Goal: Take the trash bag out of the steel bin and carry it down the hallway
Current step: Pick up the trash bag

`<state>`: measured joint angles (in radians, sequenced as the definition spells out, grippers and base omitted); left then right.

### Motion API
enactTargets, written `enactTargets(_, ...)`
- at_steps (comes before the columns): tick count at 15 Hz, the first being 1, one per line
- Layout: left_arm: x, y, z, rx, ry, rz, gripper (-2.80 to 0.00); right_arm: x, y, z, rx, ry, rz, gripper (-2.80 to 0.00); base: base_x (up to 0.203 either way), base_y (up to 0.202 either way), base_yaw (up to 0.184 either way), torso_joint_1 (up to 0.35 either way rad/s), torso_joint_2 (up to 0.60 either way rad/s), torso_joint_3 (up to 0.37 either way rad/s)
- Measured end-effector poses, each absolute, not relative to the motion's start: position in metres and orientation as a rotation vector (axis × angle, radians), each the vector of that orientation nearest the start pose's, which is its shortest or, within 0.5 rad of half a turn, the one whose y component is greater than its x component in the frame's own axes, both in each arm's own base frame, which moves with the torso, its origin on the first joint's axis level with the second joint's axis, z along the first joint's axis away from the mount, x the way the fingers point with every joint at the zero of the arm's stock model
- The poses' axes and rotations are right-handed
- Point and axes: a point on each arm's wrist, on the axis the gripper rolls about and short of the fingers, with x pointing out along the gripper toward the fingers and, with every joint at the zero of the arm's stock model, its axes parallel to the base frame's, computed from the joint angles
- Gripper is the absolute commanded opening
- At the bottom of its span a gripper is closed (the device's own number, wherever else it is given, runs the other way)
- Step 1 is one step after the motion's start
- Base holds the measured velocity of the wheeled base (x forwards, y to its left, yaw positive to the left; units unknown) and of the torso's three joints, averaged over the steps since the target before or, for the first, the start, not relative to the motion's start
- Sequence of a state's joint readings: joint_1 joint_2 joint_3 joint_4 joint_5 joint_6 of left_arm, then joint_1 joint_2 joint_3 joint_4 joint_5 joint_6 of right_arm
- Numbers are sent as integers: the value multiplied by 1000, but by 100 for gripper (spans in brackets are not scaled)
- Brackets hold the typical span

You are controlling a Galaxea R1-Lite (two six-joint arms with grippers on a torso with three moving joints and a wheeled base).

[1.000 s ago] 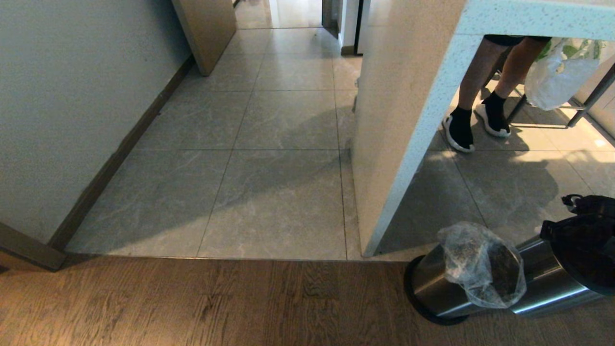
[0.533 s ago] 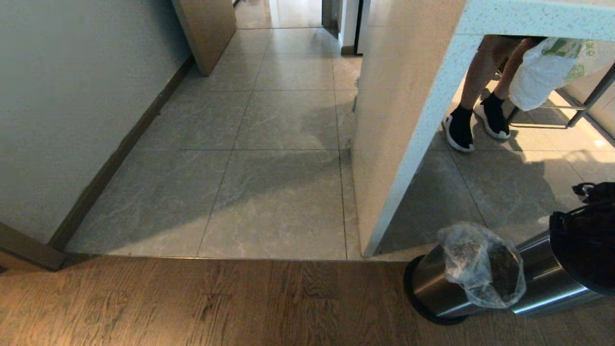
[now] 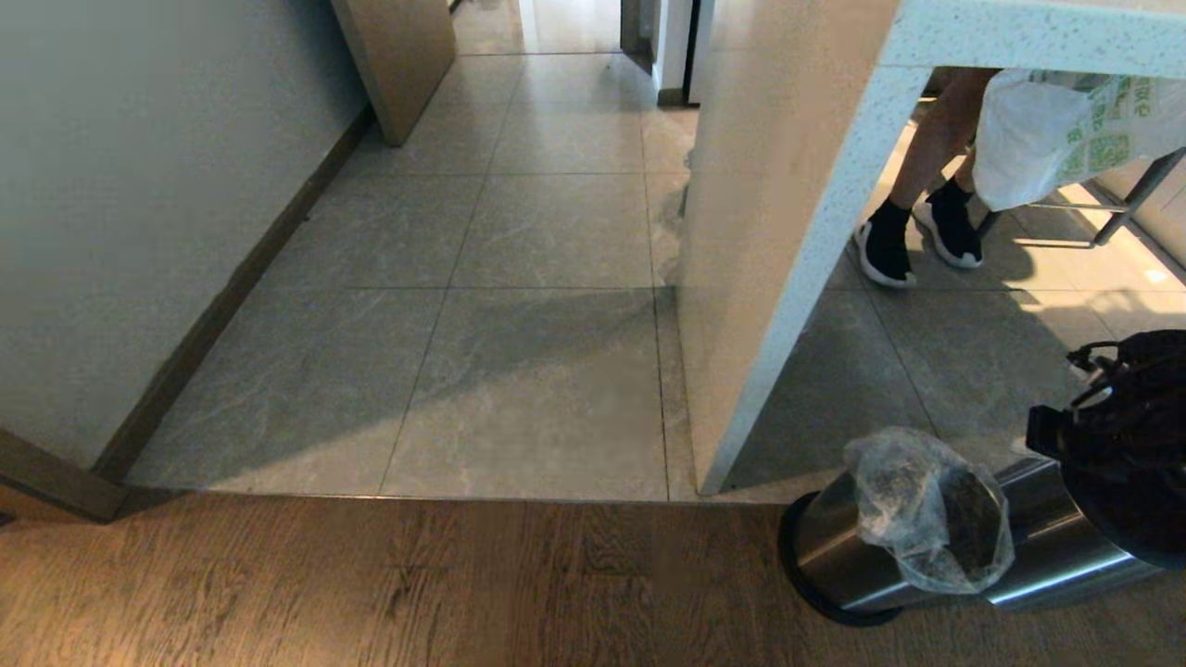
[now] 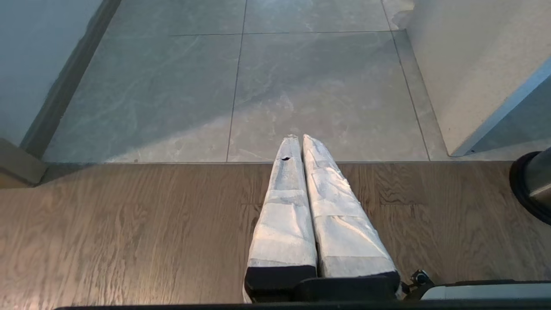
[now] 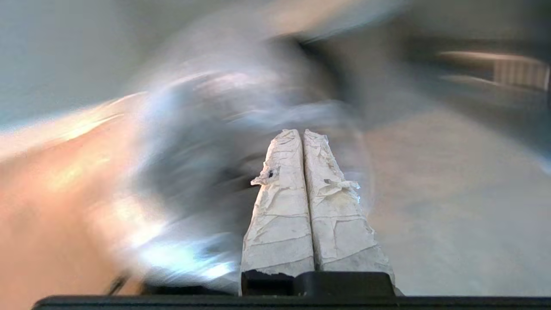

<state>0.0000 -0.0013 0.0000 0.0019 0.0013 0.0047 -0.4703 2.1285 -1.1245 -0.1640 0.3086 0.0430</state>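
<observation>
So basically nothing's done yet as far as I can tell. The trash bag (image 3: pixel 931 509) is in the steel bin (image 3: pixel 834 556), its crinkly clear plastic bunched over the mouth and drooping a bit down the outside. The bin sits on the wood floor (image 3: pixel 371 584), right near where the planks meet the grey tiles, just beside the foot of the pale surface (image 3: pixel 769 278) with the speckled top edge. The right gripper (image 5: pixel 303 137) is pinched fully together with nothing between its taped fingers (image 5: pixel 284 206), so it's got no hold on the bag. From the head view you only catch the dark bulk of the right arm (image 3: pixel 1121 445) hanging just beyond the bin on its far side, close by but not visibly touching the plastic. The wrist shot is a big smear of silver and haze, so I can't say exactly how the tips line up with the bag. The left gripper (image 4: pixel 301 142) is also closed and empty, parked over the wood floor at the tile edge, well apart from the bin. So still to do: open up, grab the plastic, pull it free, then haul it down the hallway (image 3: pixel 556 139) stretching away ahead. Someone's legs (image 3: pixel 927 185) and a white printed bag (image 3: pixel 1038 139) are behind the surface, not part of this.
</observation>
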Motion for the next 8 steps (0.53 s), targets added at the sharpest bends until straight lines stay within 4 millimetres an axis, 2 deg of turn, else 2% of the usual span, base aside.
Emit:
enactTargets(3,-23,0,75,5,0,1,-280,348,-167,74,364,765,-150,-280,0,0,0,0,0,0)
enactTargets(4,-23,0,75,5,0,1,-280,349,-168,71,366,768,-151,0,0,0,0,0,0,0)
enactTargets(8,-23,0,75,4,1,1,-280,354,-176,55,352,785,-144,0,0,0,0,0,0,0)
